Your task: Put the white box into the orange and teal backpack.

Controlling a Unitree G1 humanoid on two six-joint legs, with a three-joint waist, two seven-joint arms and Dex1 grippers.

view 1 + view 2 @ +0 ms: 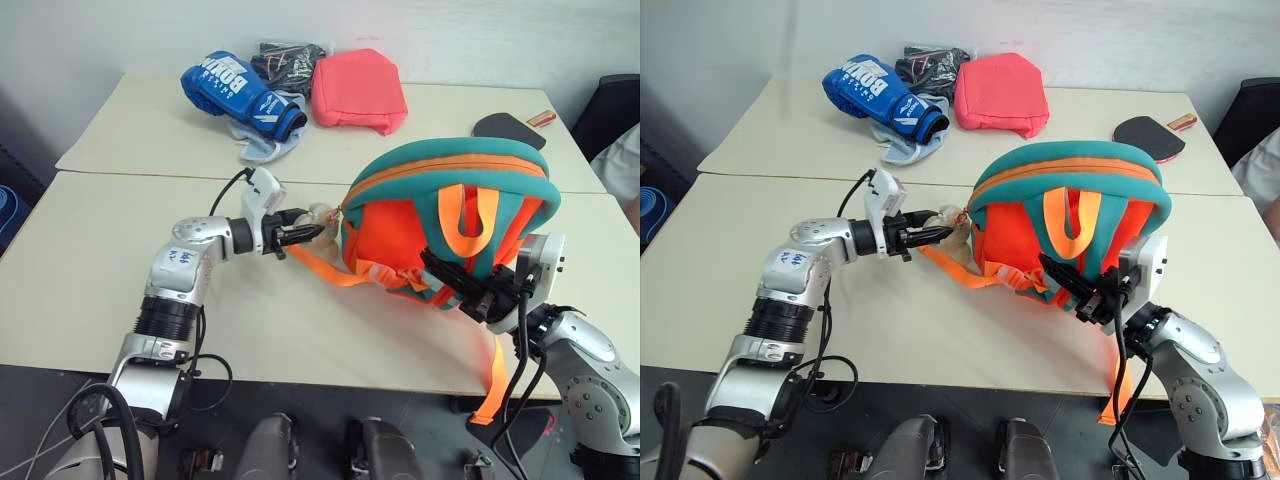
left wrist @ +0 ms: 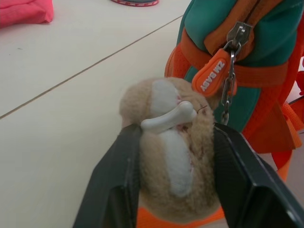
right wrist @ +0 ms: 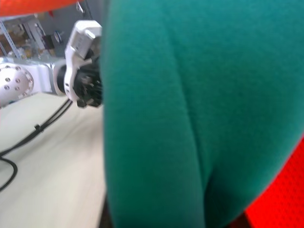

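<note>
The orange and teal backpack point(image 1: 400, 235) stands propped upright near the table's front right, its orange webbing straps point(image 1: 330, 268) trailing left and down over the edge. A tan plush toy point(image 2: 173, 156) hangs from its zipper chain beside an orange pull tab point(image 2: 211, 71). My left gripper point(image 1: 308, 233) reaches in from the left and is shut on the plush toy, which fills the gap between its fingers. My right gripper point(image 1: 440, 272) is at the backpack's lower right, shut on the teal fabric point(image 3: 156, 118). The white box is out of view.
On the far table lie a blue boxing glove point(image 1: 243, 93), a dark bundle point(image 1: 288, 62), a coral-red pouch point(image 1: 358, 90) and a black paddle point(image 1: 508, 128). A seam point(image 1: 150, 175) divides the two tables. A person's sleeve point(image 1: 625, 160) shows at the right edge.
</note>
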